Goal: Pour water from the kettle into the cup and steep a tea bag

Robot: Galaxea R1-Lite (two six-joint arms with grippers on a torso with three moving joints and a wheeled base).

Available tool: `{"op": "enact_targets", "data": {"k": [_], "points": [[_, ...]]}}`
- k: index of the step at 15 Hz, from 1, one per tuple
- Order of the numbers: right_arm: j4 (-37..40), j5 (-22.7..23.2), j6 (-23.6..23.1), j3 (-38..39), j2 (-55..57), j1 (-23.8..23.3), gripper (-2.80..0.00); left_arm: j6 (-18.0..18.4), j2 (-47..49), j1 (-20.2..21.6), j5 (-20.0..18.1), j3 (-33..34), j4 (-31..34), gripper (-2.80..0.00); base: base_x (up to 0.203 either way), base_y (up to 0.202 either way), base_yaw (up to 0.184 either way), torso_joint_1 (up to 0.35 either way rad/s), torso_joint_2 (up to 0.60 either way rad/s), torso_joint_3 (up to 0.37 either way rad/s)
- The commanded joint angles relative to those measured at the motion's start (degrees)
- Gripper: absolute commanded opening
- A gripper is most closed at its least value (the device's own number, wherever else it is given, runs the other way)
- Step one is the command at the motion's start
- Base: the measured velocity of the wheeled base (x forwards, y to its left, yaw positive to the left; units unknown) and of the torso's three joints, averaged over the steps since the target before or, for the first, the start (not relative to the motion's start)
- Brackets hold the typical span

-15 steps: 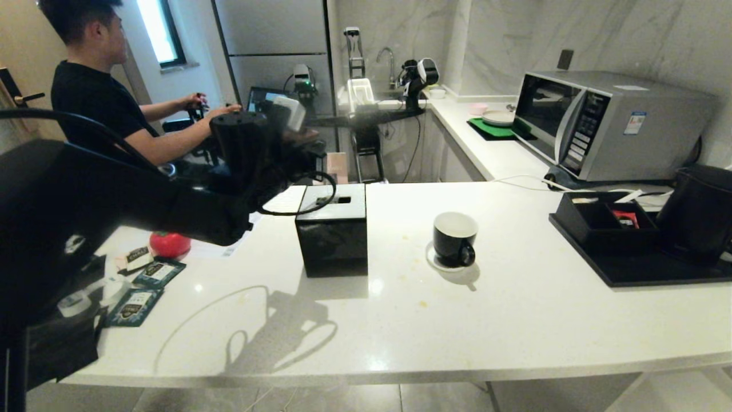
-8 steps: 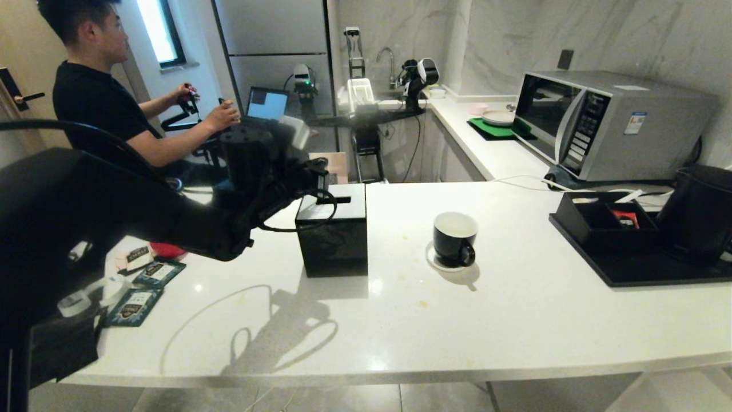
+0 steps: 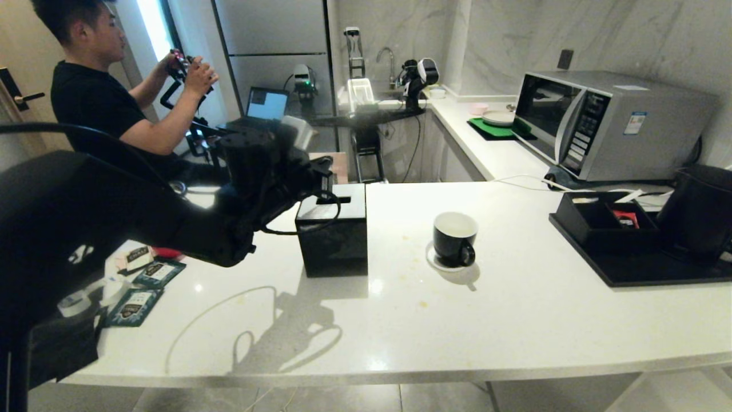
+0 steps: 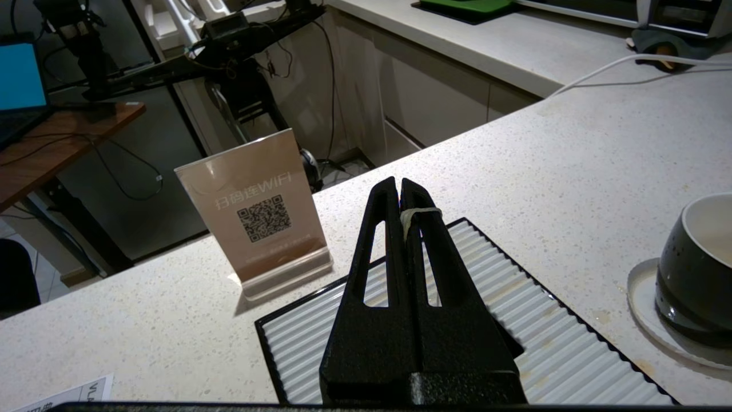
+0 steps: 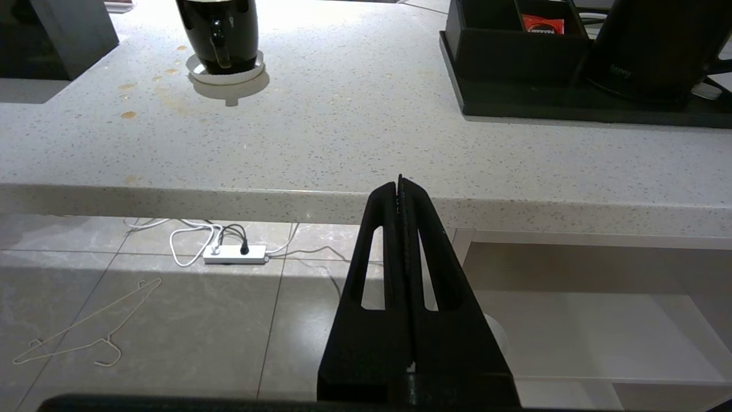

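Observation:
The cup [image 3: 454,236], a glossy black mug with a white inside, stands on its small white saucer [image 3: 434,262] mid-counter; it also shows in the left wrist view [image 4: 695,269] and the right wrist view [image 5: 220,28]. The matte black kettle [image 3: 700,212] stands on a black tray [image 3: 657,272] at the far right, its body also in the right wrist view [image 5: 657,46]. Dark tea bag sachets [image 3: 134,306] lie at the counter's left end. My left gripper [image 4: 398,183] is shut and empty, hovering over the black box [image 3: 334,240], well left of the cup. My right gripper [image 5: 400,182] is shut near the counter's front edge, above the height of its top.
A WiFi sign [image 4: 257,217] stands behind the box. A black organizer [image 3: 606,220] holding a red packet sits on the tray beside the kettle. A microwave [image 3: 606,123] is at the back right. A red round thing [image 3: 166,252] lies by the sachets. A seated person [image 3: 103,97] is at the back left.
My left arm has lowered slightly, keeping its shut gripper over the black box. The person has raised both hands. The cup and kettle have stayed put.

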Motion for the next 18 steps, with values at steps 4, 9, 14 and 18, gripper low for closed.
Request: {"op": "enact_targets", "data": {"k": [4,9,14,18], "points": [[-0.03,0.02,-0.01,0.0,0.02,0.0,-2.8,0.6,-0.24,-0.74,-0.02,0.34,-0.53,-2.8,0.0,0.0,0.0,0.0,0.0,0.0],[-0.05,0.02,-0.01,0.0,0.06,0.0,-2.8,0.6,-0.32,-1.62,0.07,2.24,-2.03,-2.8,0.0,0.0,0.0,0.0,0.0,0.0],[-0.04,0.02,-0.01,0.0,0.0,0.0,-2.8,0.52,-0.24,-2.5,0.16,7.02,-6.42,-2.8,0.0,0.0,0.0,0.0,0.0,0.0],[0.03,0.02,-0.08,0.0,0.08,0.0,-2.8,0.52,-0.08,-2.5,0.07,7.02,-6.42,-2.8,0.0,0.0,0.0,0.0,0.0,0.0]]}}
